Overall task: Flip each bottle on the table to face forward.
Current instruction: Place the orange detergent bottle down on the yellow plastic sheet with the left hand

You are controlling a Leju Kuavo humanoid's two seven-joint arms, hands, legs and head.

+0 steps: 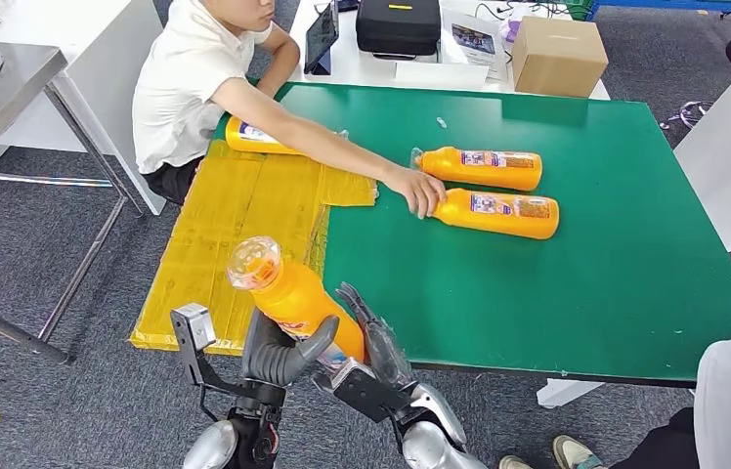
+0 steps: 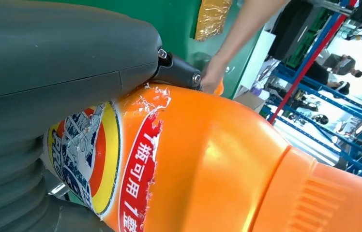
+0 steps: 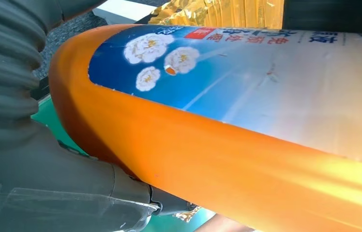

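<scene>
The bottle [image 1: 293, 298] is lifted at the table's [image 1: 577, 322] near edge between both hands, left hand [image 1: 279, 354] gripping its lower body and right hand open against it, cap tilted up and leftward.

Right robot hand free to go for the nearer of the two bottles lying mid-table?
Probably not yet. The right robot hand is open but still against the raised bottle, which the left robot hand holds at the table's near edge. A person's hand also rests at the neck of the nearer lying bottle.
</scene>
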